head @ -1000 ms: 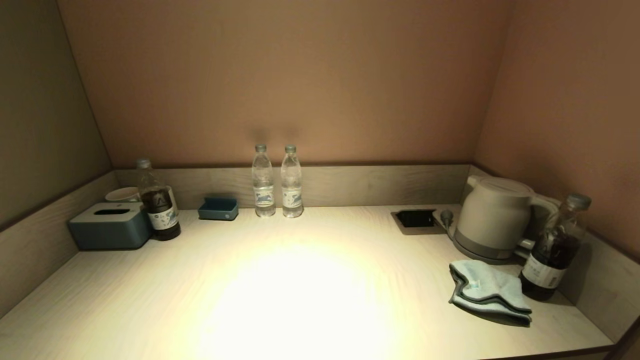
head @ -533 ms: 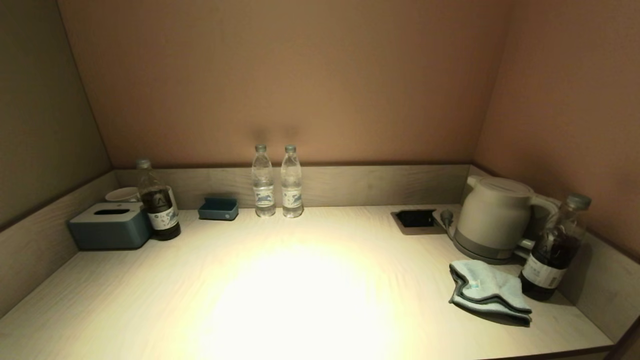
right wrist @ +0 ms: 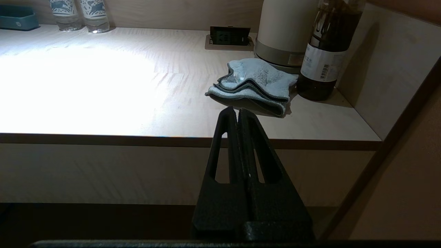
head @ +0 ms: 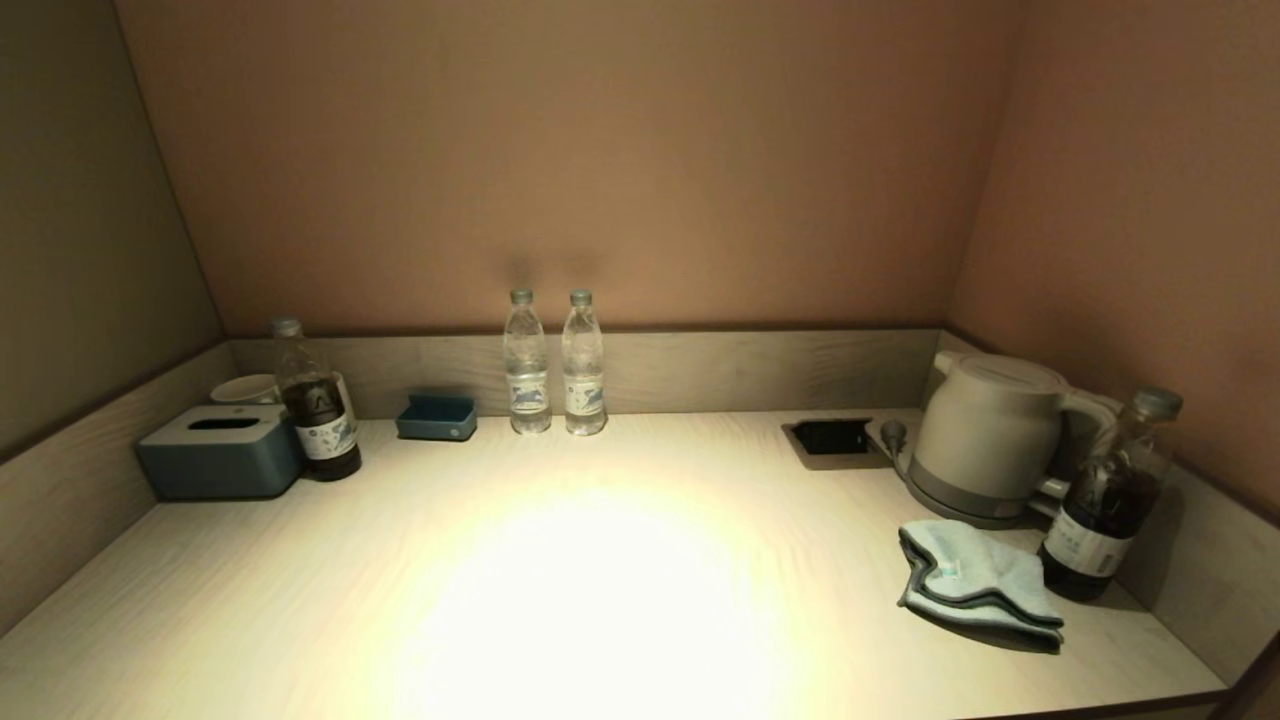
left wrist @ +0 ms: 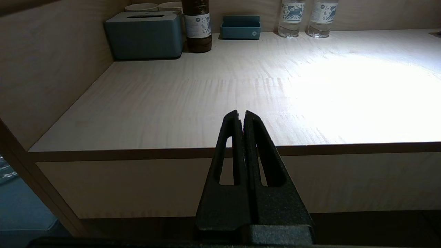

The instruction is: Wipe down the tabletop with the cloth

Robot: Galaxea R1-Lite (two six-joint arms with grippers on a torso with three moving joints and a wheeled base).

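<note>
Both hands wait in front of the table's near edge, off the top. The left hand (left wrist: pixel 240 113) is closed tight and holds nothing. The right hand (right wrist: pixel 234 111) is closed tight and empty too. On the table (head: pixel 600 580) lies 1 cloth (head: pixel 975 582), crumpled, on the right side near the front. Just behind it stands 1 kettle (head: pixel 985 432). 1 dark bottle stands just right of the cloth; another dark bottle and 2 clear water bottles (head: pixel 555 362) stand farther back, with 1 blue box (head: pixel 220 452) far left.
</note>
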